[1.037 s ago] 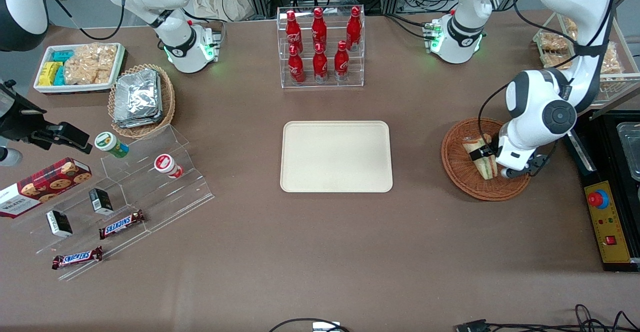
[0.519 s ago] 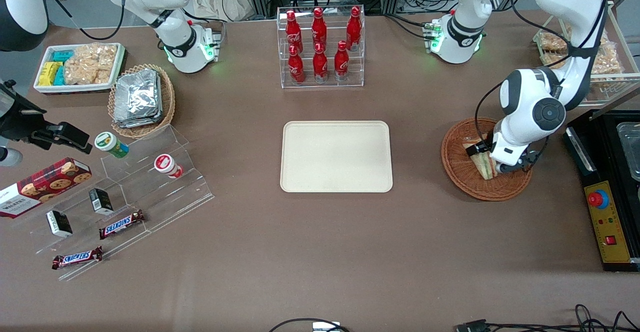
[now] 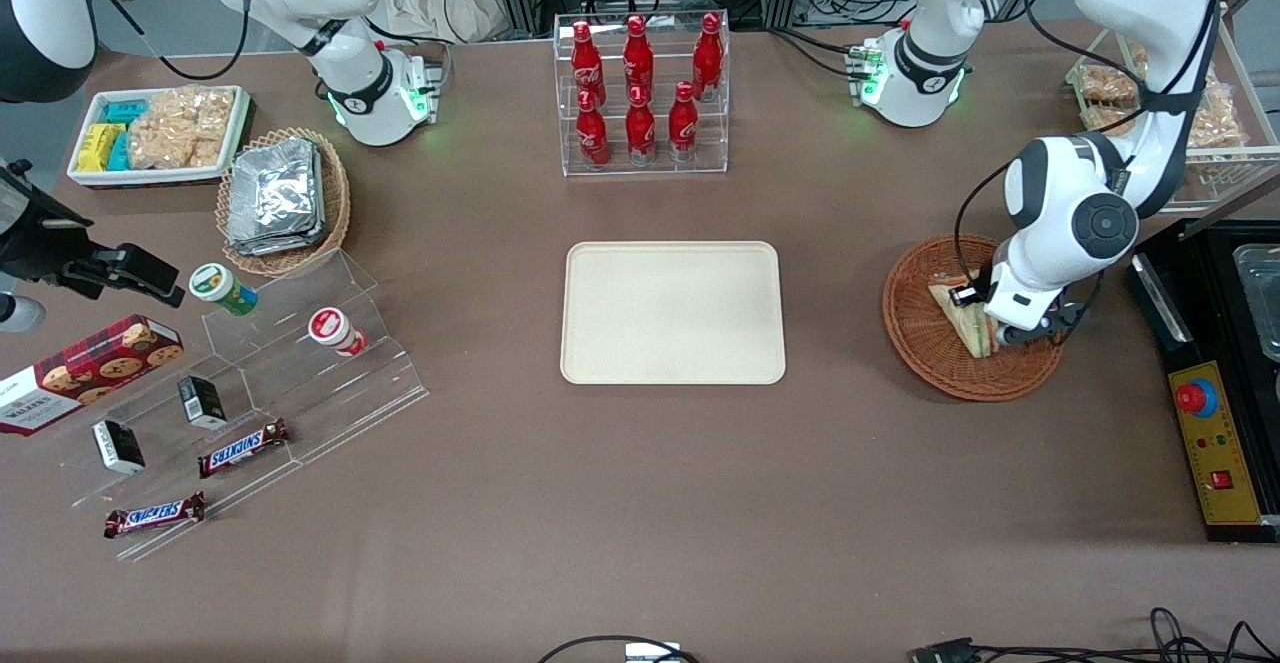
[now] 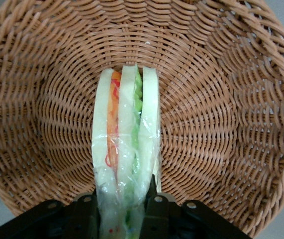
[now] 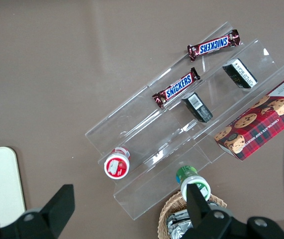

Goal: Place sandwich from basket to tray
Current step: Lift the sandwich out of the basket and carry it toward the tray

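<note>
The sandwich, a plastic-wrapped wedge of white bread with orange and green filling, stands on edge in the reddish-brown wicker basket toward the working arm's end of the table. My left gripper is down in the basket and shut on the sandwich. In the left wrist view the sandwich sits squeezed between the two black fingers, with the basket weave all around. The cream tray lies bare at the table's middle, beside the basket.
A clear rack of red cola bottles stands farther from the front camera than the tray. A black control box with a red button sits beside the basket. A tan basket of foil packets and clear snack steps lie toward the parked arm's end.
My wrist has come down a little and the gripper has settled over the sandwich, which now stands between the fingers.
</note>
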Robot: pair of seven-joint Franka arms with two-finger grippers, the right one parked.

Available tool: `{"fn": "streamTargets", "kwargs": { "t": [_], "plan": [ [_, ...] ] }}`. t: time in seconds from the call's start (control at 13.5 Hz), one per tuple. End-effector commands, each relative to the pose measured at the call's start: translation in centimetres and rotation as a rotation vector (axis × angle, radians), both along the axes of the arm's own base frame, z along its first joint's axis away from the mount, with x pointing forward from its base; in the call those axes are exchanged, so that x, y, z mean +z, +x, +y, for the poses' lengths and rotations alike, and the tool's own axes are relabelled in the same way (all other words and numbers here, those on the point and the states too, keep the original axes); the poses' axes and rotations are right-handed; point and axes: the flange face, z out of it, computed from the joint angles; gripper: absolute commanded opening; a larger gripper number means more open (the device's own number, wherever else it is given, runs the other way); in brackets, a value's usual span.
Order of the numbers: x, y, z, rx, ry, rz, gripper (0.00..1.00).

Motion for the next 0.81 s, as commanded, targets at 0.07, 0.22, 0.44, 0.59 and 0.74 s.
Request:
{"fn": "streamTargets", "kwargs": {
  "t": [0.07,0.22,0.44,0.59,0.74],
  "plan": [
    [10.8,0.8,0.5,-0.061,0.010,-0.012,0.00],
    [19.1,3.2,0.5,-0.075,0.013,0.041,0.00],
    [30.2,5.4,-0.5,-0.140,0.003,0.029,0.00],
    [34.1,5.5,-2.6,-0.184,0.003,0.009,0.00],
    [35.4,5.3,-5.9,-0.224,0.002,-0.013,0.00]
  ]
}}
